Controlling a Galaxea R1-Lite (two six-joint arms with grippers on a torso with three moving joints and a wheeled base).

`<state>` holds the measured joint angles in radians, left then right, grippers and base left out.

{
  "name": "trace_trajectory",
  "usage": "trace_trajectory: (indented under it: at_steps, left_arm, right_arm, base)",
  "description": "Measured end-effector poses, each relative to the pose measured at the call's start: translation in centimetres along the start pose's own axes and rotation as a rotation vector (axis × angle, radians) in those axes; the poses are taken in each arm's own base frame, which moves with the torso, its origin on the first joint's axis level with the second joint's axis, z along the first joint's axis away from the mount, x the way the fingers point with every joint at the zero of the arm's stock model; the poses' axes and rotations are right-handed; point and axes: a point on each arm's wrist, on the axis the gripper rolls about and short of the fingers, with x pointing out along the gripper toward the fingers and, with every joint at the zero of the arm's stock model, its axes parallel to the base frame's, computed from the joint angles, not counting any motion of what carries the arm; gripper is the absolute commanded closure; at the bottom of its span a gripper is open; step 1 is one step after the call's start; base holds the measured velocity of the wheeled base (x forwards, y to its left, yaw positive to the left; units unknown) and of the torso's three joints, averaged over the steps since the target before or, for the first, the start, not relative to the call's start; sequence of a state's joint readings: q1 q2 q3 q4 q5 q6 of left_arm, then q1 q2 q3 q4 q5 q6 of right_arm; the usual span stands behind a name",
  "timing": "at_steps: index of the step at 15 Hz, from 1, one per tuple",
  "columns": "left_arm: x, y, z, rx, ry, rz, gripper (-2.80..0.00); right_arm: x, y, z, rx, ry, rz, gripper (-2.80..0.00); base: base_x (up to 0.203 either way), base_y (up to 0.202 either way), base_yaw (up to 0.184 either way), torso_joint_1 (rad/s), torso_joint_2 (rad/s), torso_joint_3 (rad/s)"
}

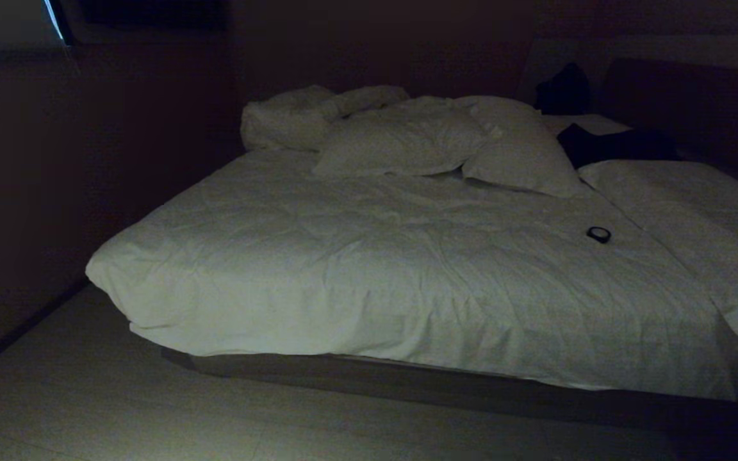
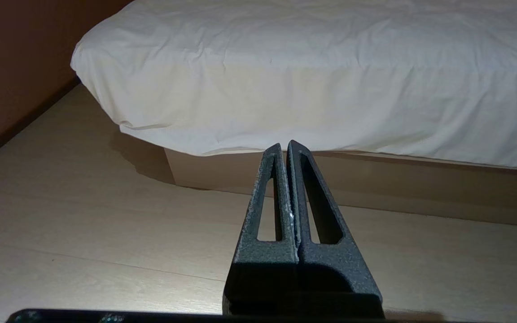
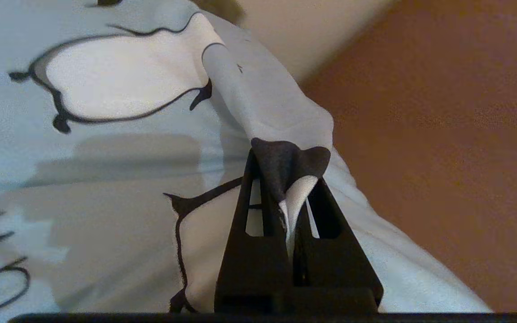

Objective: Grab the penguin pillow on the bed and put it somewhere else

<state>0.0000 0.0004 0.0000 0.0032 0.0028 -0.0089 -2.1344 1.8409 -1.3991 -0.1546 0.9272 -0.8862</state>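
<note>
Right gripper: the right gripper (image 3: 291,179) is clamped on a pinched fold of the penguin pillow (image 3: 119,148), with the fabric squeezed between its two dark fingers (image 3: 251,251); it appears only in the right wrist view.
Penguin pillow: light grey-blue cloth printed with black-outlined white penguin shapes and bits of black lettering; it fills most of the right wrist view, gathered into a ridge that runs up from the grip. It cannot be seen in the head view, so its place relative to the bed cannot be told.
Behind the pillow: a reddish-brown surface (image 3: 442,134) and a pale beige patch near it.
Left gripper: the left gripper (image 2: 285,146) has its fingers pressed together with nothing between them, pointing toward the near side of the bed, low over the wooden floor (image 2: 83,215).
Bed: the bed (image 1: 407,269) carries a wrinkled white duvet that overhangs its dark base along the near edge and at the near left corner.
White pillows: plain white pillows (image 1: 407,137) are heaped at the far end of the bed.
Small dark object: a small round black object (image 1: 598,234) lies on the duvet toward the right side.
Dark cloth: a dark item (image 1: 606,144) lies at the far right, just beside the pillows.
</note>
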Motion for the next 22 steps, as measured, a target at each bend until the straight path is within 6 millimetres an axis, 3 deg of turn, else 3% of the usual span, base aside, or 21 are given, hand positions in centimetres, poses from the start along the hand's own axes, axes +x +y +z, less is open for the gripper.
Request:
trace_trajectory:
  at_steps: [3,8,16,22]
  left_arm:
    - [0.0,0.0,0.0,0.000,0.000,0.000,0.00]
    - [0.0,0.0,0.0,0.000,0.000,0.000,0.00]
    - [0.0,0.0,0.0,0.000,0.000,0.000,0.00]
    - [0.0,0.0,0.0,0.000,0.000,0.000,0.00]
  right_arm:
    - [-0.8,-1.7,-2.1,-0.016,0.006,-0.040,0.00]
    - [0.0,-3.4,-7.2,-0.026,0.039,-0.064,0.00]
    - [1.1,-2.3,-13.3,-0.002,0.091,-0.043,0.00]
    - [1.7,-1.9,-16.2,-0.017,0.096,-0.055,0.00]
  base:
    - [0.000,0.000,0.000,0.000,0.00,0.000]
    - [0.000,0.000,0.000,0.000,0.00,0.000]
    - [0.000,0.000,0.000,0.000,0.00,0.000]
    - [0.000,0.000,0.000,0.000,0.00,0.000]
